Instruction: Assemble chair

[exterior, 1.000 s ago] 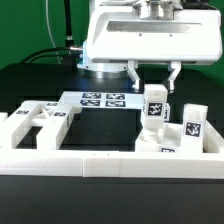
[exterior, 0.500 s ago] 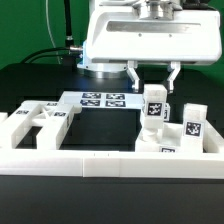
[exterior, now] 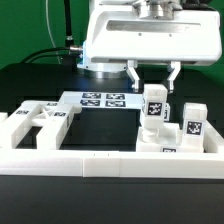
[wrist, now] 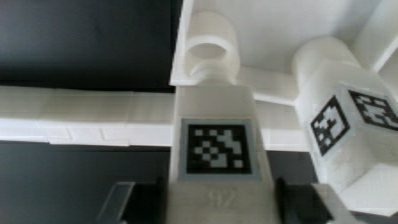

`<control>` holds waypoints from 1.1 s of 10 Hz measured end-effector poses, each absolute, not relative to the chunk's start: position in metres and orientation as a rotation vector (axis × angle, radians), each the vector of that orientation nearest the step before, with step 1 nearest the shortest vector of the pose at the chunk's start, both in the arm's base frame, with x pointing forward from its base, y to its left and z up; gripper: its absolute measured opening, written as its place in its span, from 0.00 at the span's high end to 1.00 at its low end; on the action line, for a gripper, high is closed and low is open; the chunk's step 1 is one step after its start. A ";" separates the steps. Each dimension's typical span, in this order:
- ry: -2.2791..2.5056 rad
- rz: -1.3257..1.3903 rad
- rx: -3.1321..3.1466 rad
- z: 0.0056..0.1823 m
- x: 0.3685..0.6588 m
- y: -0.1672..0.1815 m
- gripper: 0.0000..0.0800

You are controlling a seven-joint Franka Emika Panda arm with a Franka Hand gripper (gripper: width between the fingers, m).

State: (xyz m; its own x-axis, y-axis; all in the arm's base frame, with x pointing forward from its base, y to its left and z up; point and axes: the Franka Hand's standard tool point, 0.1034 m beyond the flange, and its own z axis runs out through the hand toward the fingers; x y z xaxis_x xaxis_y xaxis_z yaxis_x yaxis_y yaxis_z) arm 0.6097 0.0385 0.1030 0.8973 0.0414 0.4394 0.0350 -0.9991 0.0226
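Observation:
My gripper (exterior: 154,80) hangs over the chair parts at the exterior view's right. It is closed, one finger on each side of an upright white post (exterior: 155,108) with a tag on its face. In the wrist view the post (wrist: 219,150) runs between the fingers (wrist: 121,202). A second tagged post (exterior: 191,121) stands just to its right, and both rise from a white chair piece (exterior: 163,147). A slotted white panel (exterior: 35,121) lies at the exterior view's left.
The marker board (exterior: 103,99) lies flat behind the black mat. A long low white border rail (exterior: 90,160) runs along the front. In the wrist view a white part with a round hole (wrist: 210,52) lies beyond the post.

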 end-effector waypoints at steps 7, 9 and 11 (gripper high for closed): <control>0.063 0.693 3.049 0.099 0.606 0.039 0.64; 0.066 0.681 3.050 0.094 0.604 0.039 0.64; 0.073 0.673 3.053 0.090 0.604 0.043 0.64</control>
